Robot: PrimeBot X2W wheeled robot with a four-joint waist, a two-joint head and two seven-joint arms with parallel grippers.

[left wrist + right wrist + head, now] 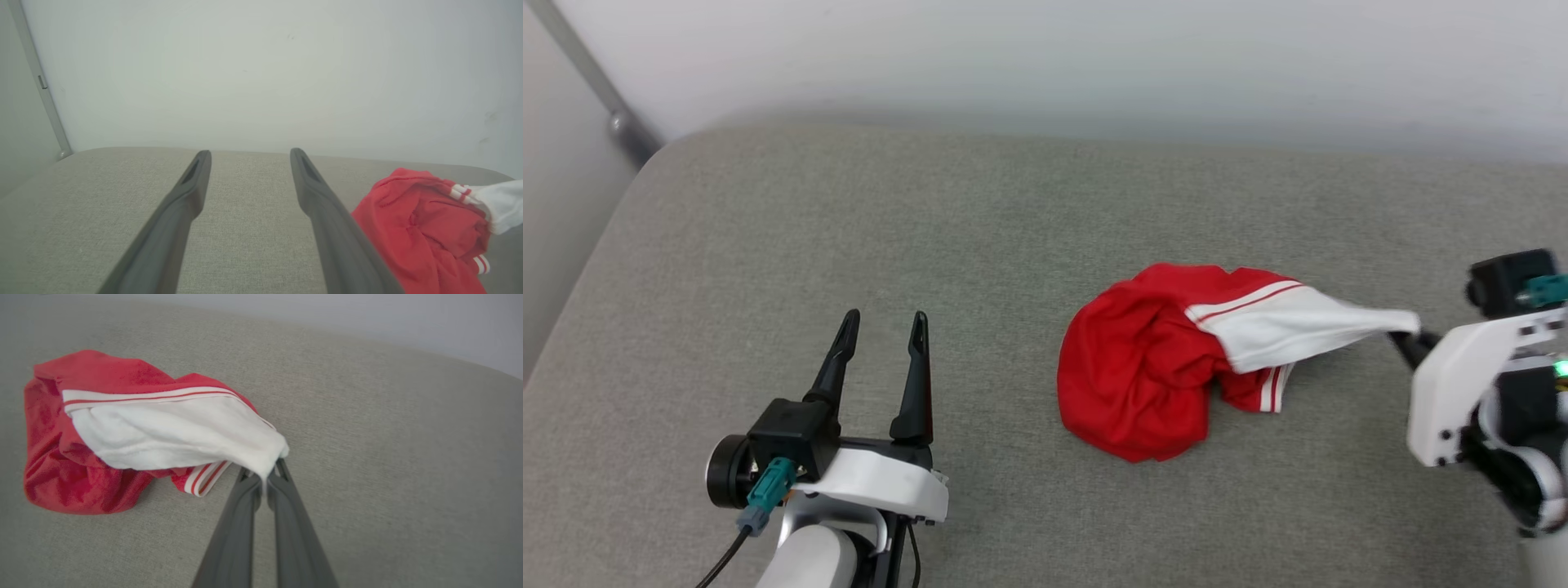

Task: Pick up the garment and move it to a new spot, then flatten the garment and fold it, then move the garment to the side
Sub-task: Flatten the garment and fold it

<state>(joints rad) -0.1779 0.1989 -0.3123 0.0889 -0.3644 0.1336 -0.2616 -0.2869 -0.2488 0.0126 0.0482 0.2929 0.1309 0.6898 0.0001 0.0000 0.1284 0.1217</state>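
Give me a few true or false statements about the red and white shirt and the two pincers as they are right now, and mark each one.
1. The right pincer is shut on the white sleeve of the garment. True.
2. The left pincer is gripping the garment too. False: it is open, apart from the garment, and holds nothing.
3. The garment lies spread out flat. False: it is bunched in a heap, with the sleeve drawn out toward the right pincer.
4. The red part of the garment rests on the grey cushion. True.
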